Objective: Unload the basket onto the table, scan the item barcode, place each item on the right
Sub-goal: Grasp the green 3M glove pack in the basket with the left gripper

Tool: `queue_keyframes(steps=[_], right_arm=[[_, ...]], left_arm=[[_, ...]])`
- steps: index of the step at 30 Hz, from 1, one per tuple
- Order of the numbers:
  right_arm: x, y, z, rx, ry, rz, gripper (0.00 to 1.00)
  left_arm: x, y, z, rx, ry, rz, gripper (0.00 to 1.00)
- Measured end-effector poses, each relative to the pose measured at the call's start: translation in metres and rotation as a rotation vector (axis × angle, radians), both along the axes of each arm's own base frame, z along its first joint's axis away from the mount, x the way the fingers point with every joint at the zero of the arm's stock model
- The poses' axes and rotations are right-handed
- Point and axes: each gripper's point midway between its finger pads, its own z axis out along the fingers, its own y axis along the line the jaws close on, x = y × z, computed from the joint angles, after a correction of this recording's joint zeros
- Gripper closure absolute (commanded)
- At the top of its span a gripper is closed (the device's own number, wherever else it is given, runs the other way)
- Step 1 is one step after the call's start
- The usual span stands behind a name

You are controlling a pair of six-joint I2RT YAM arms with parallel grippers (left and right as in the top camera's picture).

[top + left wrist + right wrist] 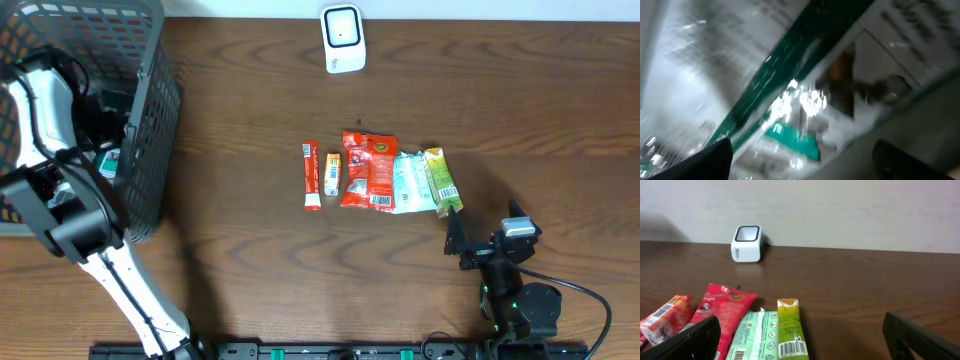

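The item in play appears to be the glossy white packet with a green stripe (805, 95) that fills the left wrist view; it lies inside the dark mesh basket (150, 110) at the upper left of the overhead frame, where the left arm reaches in. The left gripper (810, 160) has its two dark fingertips at the bottom corners of that view, spread wide on either side of the packet and not pinching it. The view is too blurred to tell whether they touch the film. The right gripper (458, 240) sits released at the lower right of the overhead frame, holding nothing, just below a row of packets (375, 175) laid out mid-table. The white scanner (342, 38) stands at the top centre, well apart from the basket. The packet looks light, thin and soft, with a shiny film that would likely crinkle, sag and slip. I would pinch it at a sealed edge or corner, away from the printed code, whose place cannot be read here. It should be held firmly enough that it hangs flat when turned to the scanner
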Motion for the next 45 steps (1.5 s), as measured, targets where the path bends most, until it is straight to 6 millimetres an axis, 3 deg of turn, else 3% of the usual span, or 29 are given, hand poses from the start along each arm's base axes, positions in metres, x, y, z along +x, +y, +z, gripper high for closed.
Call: queue_keyframes(steps=[3, 9, 12, 15, 21, 27, 31, 33, 35, 40, 45], right_arm=[[0.0, 0.0, 0.0, 0.0, 0.0, 0.0, 0.01], [0.0, 0.0, 0.0, 0.0, 0.0, 0.0, 0.01], [0.0, 0.0, 0.0, 0.0, 0.0, 0.0, 0.01], [0.0, 0.0, 0.0, 0.0, 0.0, 0.0, 0.01], [0.0, 0.0, 0.0, 0.0, 0.0, 0.0, 0.01], [0.0, 0.0, 0.0, 0.0, 0.0, 0.0, 0.01], [0.0, 0.0, 0.0, 0.0, 0.0, 0.0, 0.01], [0.0, 0.0, 0.0, 0.0, 0.0, 0.0, 0.01], [0.0, 0.0, 0.0, 0.0, 0.0, 0.0, 0.01], [0.0, 0.0, 0.0, 0.0, 0.0, 0.0, 0.01], [0.0, 0.0, 0.0, 0.0, 0.0, 0.0, 0.01]], left_arm=[[0.0, -0.002, -0.017, -0.017, 0.026, -0.016, 0.1], [0.009, 0.003, -0.025, 0.003, -0.008, -0.024, 0.12], [0.012, 0.005, -0.026, 0.012, -0.021, -0.031, 0.41], [0.016, 0.009, -0.026, 0.031, -0.036, -0.032, 0.61], [0.018, 0.014, -0.025, 0.059, -0.045, -0.018, 0.92], [0.019, 0.016, -0.022, 0.07, -0.051, -0.004, 0.93], [0.023, 0.015, -0.009, 0.076, -0.091, 0.03, 0.93], [0.028, 0.016, 0.01, 0.091, -0.146, 0.055, 0.93], [0.03, 0.015, 0.043, 0.115, -0.221, 0.082, 0.93], [0.027, 0.014, 0.16, 0.217, -0.494, 0.147, 0.93], [-0.004, -0.002, 0.274, 0.292, -0.772, 0.227, 0.92]])
